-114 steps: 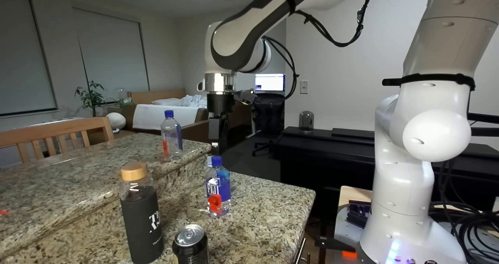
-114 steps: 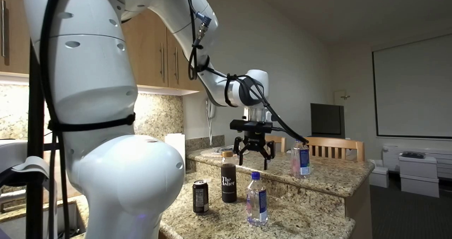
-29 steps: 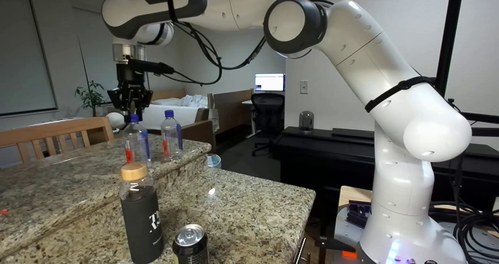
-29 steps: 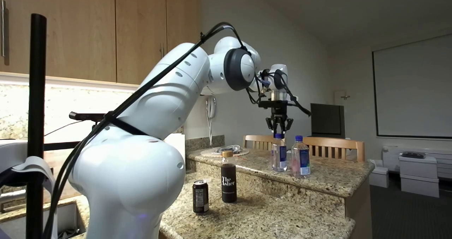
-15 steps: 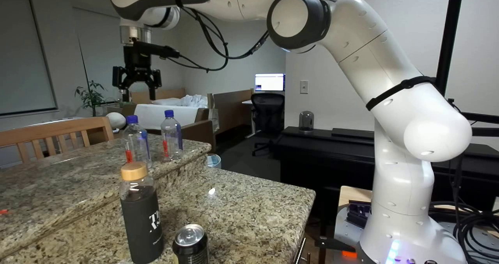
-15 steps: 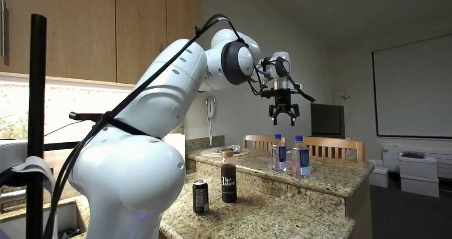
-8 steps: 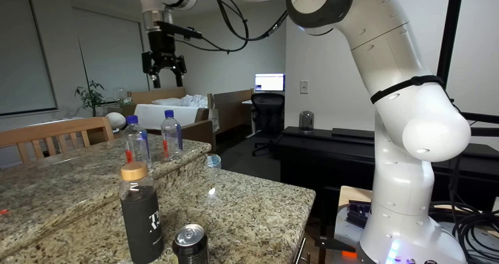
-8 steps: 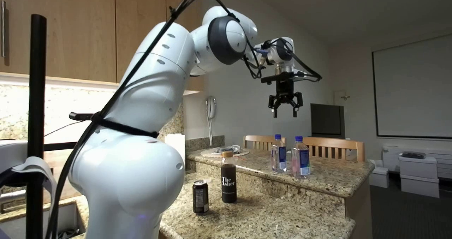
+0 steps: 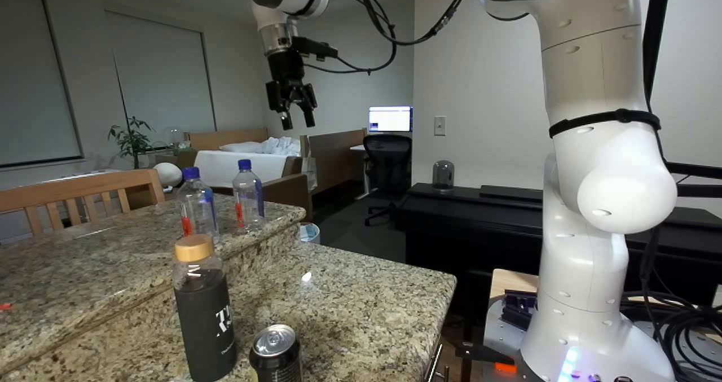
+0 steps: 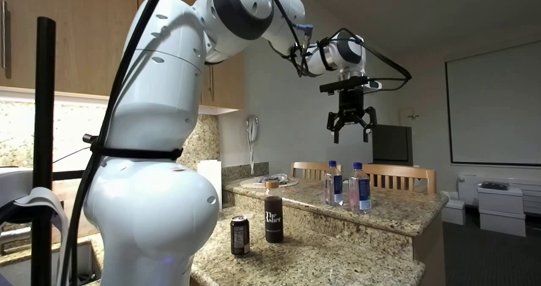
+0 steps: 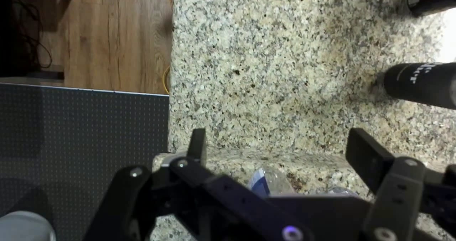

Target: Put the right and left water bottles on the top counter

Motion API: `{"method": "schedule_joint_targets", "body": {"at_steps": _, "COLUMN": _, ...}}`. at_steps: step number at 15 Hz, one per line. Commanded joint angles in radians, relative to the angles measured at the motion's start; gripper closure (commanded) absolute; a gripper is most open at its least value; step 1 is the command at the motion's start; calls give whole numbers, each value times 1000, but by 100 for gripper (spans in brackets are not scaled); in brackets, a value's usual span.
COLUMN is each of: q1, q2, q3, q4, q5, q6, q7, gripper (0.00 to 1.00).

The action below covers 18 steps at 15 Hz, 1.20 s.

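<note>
Two clear water bottles with blue caps and blue labels stand upright, side by side and slightly apart, on the top counter [image 9: 96,269], near its edge over the lower slab. In both exterior views the left bottle [image 9: 196,204] [image 10: 333,186] and the right bottle [image 9: 248,196] [image 10: 359,191] show fully or nearly so. In the wrist view parts of the right bottle [image 11: 276,180] and the left bottle [image 11: 342,190] show behind my gripper [image 11: 276,137]. My gripper [image 9: 298,123] [image 10: 351,139] is open and empty, high above the counter and clear of both bottles.
A tall dark flask [image 9: 206,320] [image 10: 274,218] and a black drinks can [image 9: 276,354] [image 10: 240,235] stand on the lower granite slab [image 9: 350,297]. Wooden chairs [image 9: 79,193] [image 10: 399,176] stand behind the top counter. A round mat [image 10: 249,183] lies at its far end.
7.6 s ago the left bottle stood on the lower slab; now it is on the top counter. My gripper has let go of its cap, opened, risen and moved away.
</note>
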Motion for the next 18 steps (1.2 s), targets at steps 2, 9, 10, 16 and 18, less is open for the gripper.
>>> {"method": "schedule_joint_targets", "body": {"at_steps": 2, "q1": -74, "q2": -191, "q3": 35, "q4": -294, "q5": -27, "q6": 171, "q7": -95, "gripper": 0}}
{"method": "schedule_joint_targets", "body": {"at_steps": 9, "q1": -110, "q2": -414, "q3": 22, "q4": -671, "q5": -19, "q6": 414, "q7": -210, "gripper": 0}}
{"method": "schedule_joint_targets", "body": {"at_steps": 10, "q1": -112, "q2": -441, "q3": 20, "q4": -719, "q5": -19, "q6": 432, "q7": -212, "gripper": 0}}
{"method": "schedule_joint_targets", "body": {"at_steps": 16, "q1": -106, "q2": -424, "q3": 18, "q4": -714, "q5": -6, "q6": 400, "q7": -181, "gripper": 0}}
{"method": "schedule_joint_targets", "body": {"at_steps": 18, "q1": -106, "q2": -425, "q3": 18, "q4": -714, "q5": -6, "q6": 400, "q7": -181, "gripper": 0}}
